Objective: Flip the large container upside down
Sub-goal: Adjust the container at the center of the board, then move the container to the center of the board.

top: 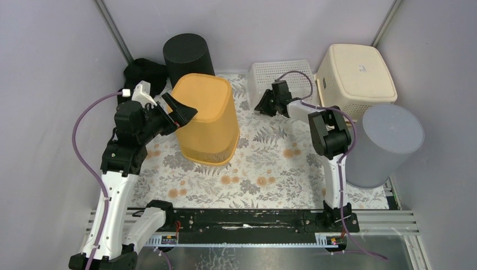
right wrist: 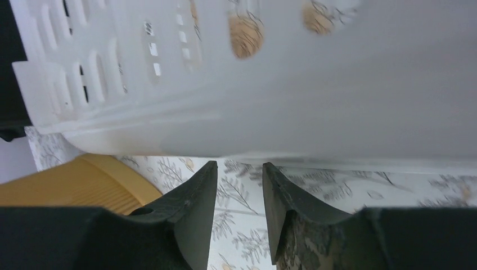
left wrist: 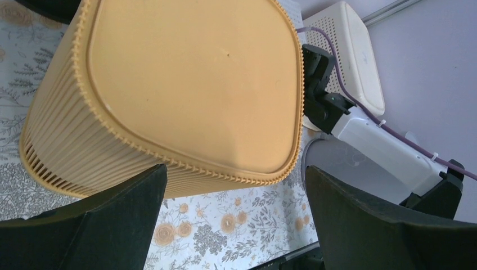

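My yellow bin (top: 205, 118) stands base up, mouth down on the floral mat (top: 264, 163), left of centre, long axis near upright. Left gripper (top: 175, 112) gapes wide beside it, holding nothing. Right gripper (right wrist: 239, 166) is narrowly parted at the white basket (top: 281, 73) rim, with nothing between its fingers.

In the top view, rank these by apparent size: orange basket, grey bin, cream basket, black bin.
1. orange basket and grey bin: they look about alike, so I won't rank them.
2. cream basket.
3. black bin, farthest back and partly hidden behind the orange one.
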Available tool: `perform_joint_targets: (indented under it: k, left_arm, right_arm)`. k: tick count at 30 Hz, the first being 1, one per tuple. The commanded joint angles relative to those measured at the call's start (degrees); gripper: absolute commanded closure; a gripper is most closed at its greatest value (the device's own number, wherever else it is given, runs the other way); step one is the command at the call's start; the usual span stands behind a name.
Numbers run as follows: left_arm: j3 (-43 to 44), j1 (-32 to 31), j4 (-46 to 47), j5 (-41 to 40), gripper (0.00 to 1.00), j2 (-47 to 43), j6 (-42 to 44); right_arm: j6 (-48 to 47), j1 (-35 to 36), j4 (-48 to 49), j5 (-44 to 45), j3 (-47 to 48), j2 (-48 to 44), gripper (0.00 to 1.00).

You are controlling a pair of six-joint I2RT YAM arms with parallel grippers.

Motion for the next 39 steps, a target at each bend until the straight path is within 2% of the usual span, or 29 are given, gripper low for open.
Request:
perform_joint_targets:
  k: [1, 8, 14, 21, 29, 35, 39]
  left_arm:
    - [1.37, -0.26, -1.52, 0.46, 0.00, -0.07, 0.53]
    - [2.85, -0.29, -2.18, -0.18, 0.00, 0.57, 0.94]
    - [3.64, -0.29, -2.93, -1.61, 0.00, 1.27, 1.62]
    - [9.92, -0.32, -5.82, -5.35, 0.00, 3.01, 4.51]
    - [15.60, -0.23, -9.43, -18.00, 0.00, 6.67, 8.31]
    - [12.64, 1.07, -8.62, -30.21, 0.00, 8.26, 6.60]
    - [9.42, 7.46, -4.93, -30.58, 0.00, 8.46, 4.23]
  right_arm:
    - [1.61, 0.16, -1.20, 2.53, 6.42, 4.99, 0.57]
    - [1.08, 0.11, 0.52, -3.21, 15.00, 10.38, 0.54]
    - [-5.11, 0.09, -2.92, -11.12, 20.63, 8.89, 0.35]
    - [-9.30, 0.05, -4.65, -13.25, 8.65, -12.03, 0.23]
    - [-9.25, 0.75, -5.06, -13.88, -6.30, -34.13, 0.21]
    - [-6.91, 2.48, -3.16, -14.58, -14.40, -43.36, 0.21]
    - [-6.24, 2.70, -3.47, -15.04, -18.12, -46.20, 0.22]
